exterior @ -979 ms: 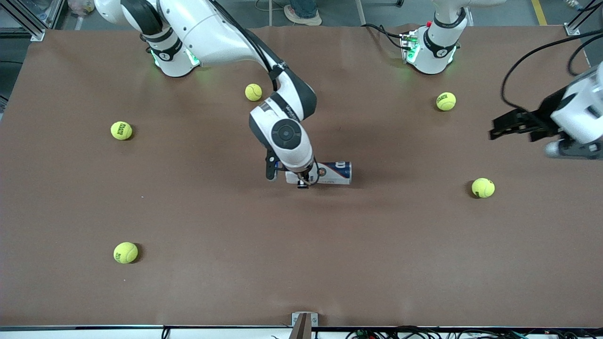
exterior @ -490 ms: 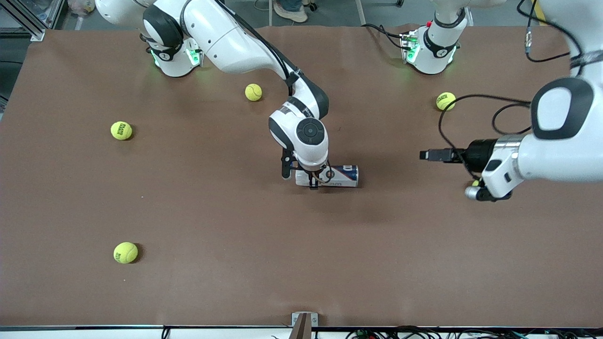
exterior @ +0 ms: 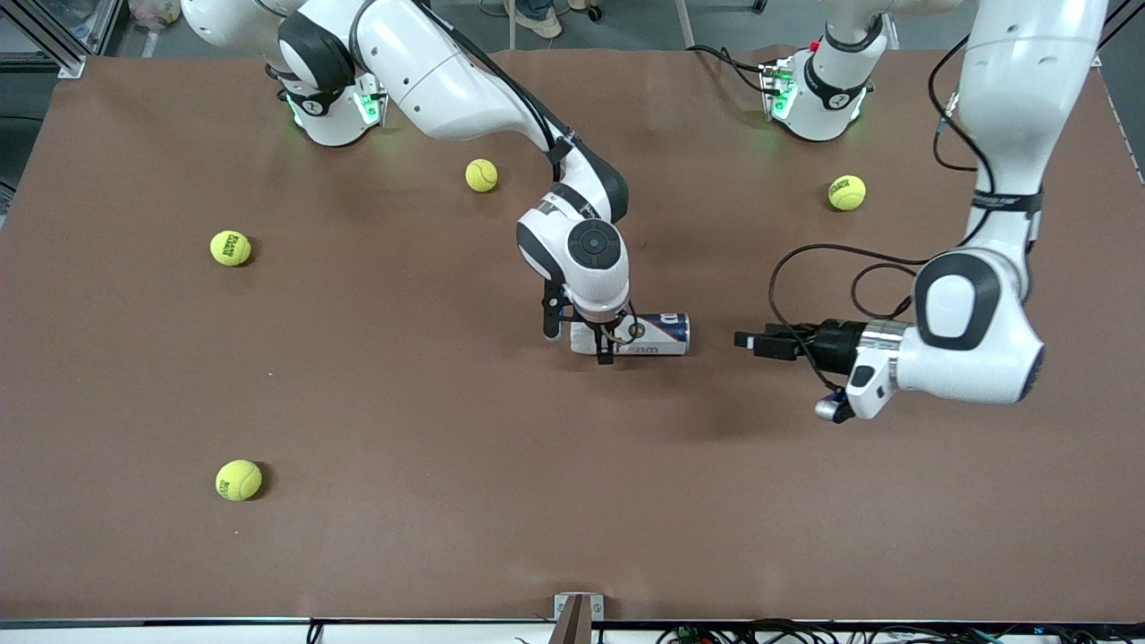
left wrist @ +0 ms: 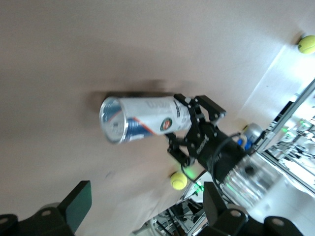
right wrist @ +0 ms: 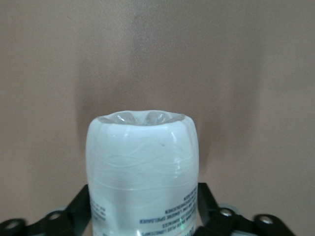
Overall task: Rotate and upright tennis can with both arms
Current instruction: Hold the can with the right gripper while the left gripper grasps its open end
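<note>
Table (exterior: 376,537) w/ tennis can (exterior: 657,334) lying flat mid-table, not upright yet. Right gripper (exterior: 581,338) straddles its base end, fingers wide, no squeeze. Left gripper (exterior: 744,341) spread, empty, higher than cap end, just apart. Lift + tilt left, I'd say.

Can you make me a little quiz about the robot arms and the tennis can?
1. True or false: the tennis can is standing upright on the table.
2. Which gripper is down at the can? A) the left gripper B) the right gripper
3. Fill the gap: the left gripper points at the can's end without touching it, and its fingers are ____.

Key: 1. False, it lies on its side. 2. B. 3. open.
</note>
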